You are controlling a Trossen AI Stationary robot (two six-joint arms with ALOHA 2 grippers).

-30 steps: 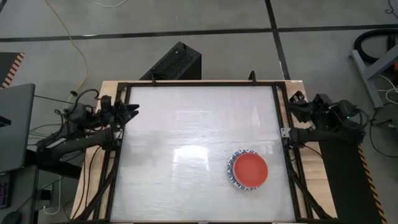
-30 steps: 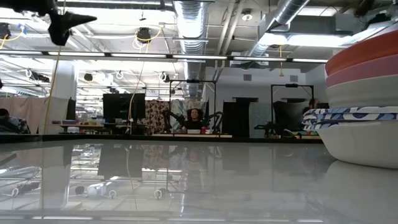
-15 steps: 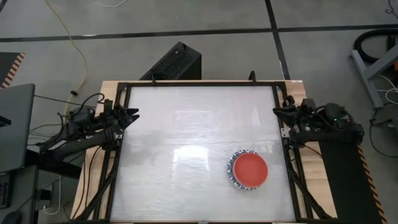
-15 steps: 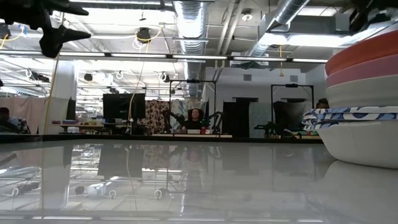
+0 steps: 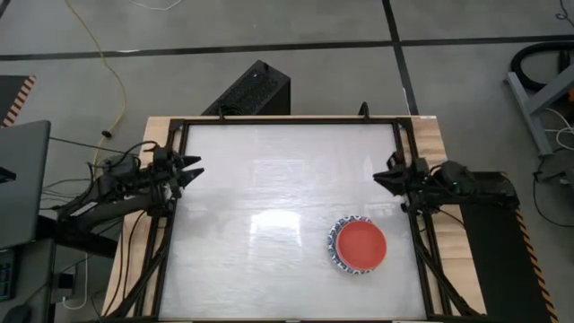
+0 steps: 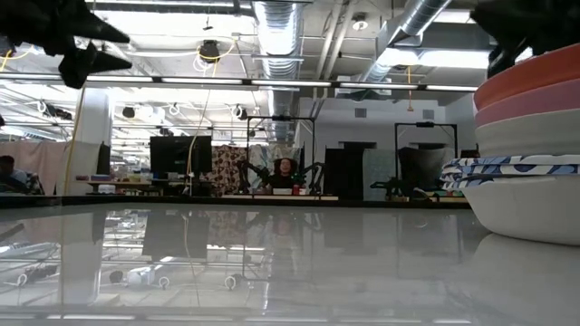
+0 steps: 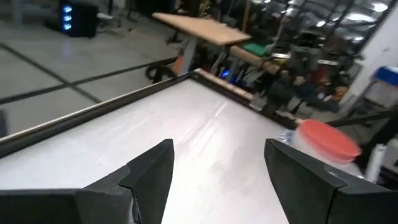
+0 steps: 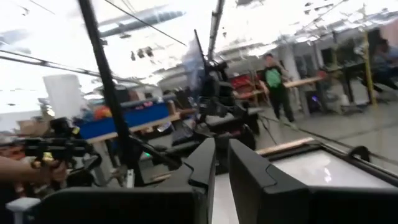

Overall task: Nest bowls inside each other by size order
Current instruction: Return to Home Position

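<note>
- One stack of bowls (image 5: 360, 246) on the right part of the white table (image 5: 269, 161), nearer the right arm, touched by neither gripper.
- One red bowl (image 6: 535, 80) on top, then one pink bowl (image 6: 533, 107), then one plain cream-white bowl (image 6: 526, 138).
- Below those, blue patterned rims (image 6: 512, 167) packed tight, their number hard to tell, with one larger white bowl (image 6: 530, 210) at the bottom.
- Two dark arms, one at each side edge of the table, both well apart from the stack.
- Left gripper (image 5: 192, 170) over the left edge, fingers spread wide, empty.
- Right gripper (image 5: 384, 176) over the right edge, fingers almost together, empty.
- Glossy tabletop mirroring the ceiling lights, with a black frame (image 5: 287, 121) around it.
- Beyond: grey floor with dark lines, one yellow cable (image 5: 106, 63), ceiling ducts, and one person (image 6: 286, 170) seated far back.
</note>
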